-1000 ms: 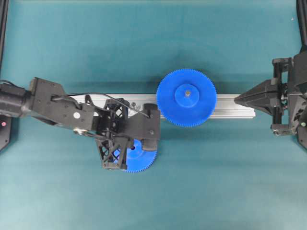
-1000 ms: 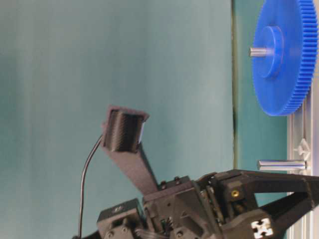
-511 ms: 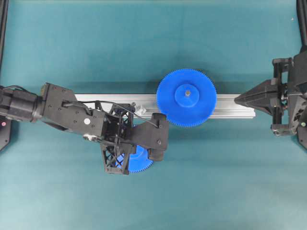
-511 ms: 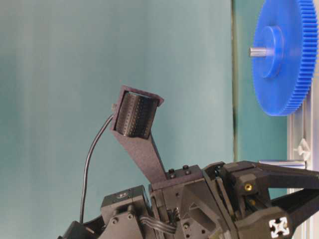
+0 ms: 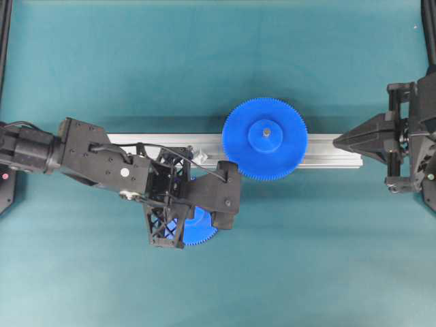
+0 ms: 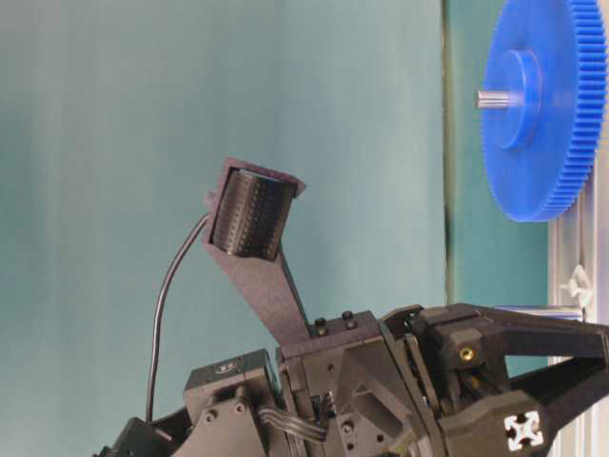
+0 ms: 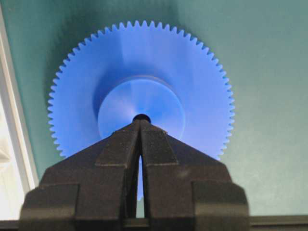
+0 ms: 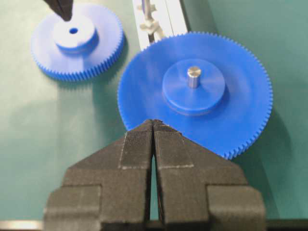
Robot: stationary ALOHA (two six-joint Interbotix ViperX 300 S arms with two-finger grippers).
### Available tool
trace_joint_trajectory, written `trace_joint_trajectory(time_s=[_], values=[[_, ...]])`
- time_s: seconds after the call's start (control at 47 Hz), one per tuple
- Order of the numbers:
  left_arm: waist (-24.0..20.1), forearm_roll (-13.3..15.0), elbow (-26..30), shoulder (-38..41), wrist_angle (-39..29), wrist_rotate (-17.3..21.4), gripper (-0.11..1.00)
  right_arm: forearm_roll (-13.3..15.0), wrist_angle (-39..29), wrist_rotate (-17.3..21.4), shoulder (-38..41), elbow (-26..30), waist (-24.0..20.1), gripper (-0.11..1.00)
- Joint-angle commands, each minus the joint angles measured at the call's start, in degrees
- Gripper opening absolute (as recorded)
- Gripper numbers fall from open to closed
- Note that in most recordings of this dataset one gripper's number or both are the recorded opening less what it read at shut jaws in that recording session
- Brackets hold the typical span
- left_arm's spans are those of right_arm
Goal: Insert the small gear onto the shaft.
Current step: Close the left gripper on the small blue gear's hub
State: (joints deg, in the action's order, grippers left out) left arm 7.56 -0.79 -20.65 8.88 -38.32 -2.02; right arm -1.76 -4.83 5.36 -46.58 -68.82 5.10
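Lying flat on the teal mat, the small gear (image 7: 139,91) has hub & centre hole facing up, axis vertical. L gripper (image 7: 140,121) jaws pressed together w/ nothing between, tips just over the hub by the hole. Beyond it, on the aluminium rail (image 5: 136,140), the shaft (image 6: 538,310) stands upright, just beside the large gear (image 5: 264,139) on its own pin. Far end: R gripper (image 8: 153,123) closed, empty
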Motion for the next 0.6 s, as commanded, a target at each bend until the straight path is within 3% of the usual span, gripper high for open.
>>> trace_joint_trajectory(time_s=[0.0,0.383,0.447,0.574], values=[[0.26,-0.18,1.05,-0.7,-0.26,0.0,-0.01,0.0,0.35,0.53,0.09,0.44,0.09,0.02],[0.26,-0.09,1.05,-0.7,0.18,-0.26,0.03,0.0,0.35,0.62,0.09,0.44,0.09,0.02],[0.26,-0.18,0.97,-0.7,0.18,-0.53,0.09,0.0,0.26,0.62,0.09,0.44,0.09,0.02],[0.26,-0.18,0.88,-0.7,0.35,-0.62,0.4,0.0,0.26,0.62,0.09,0.35,0.09,0.02]])
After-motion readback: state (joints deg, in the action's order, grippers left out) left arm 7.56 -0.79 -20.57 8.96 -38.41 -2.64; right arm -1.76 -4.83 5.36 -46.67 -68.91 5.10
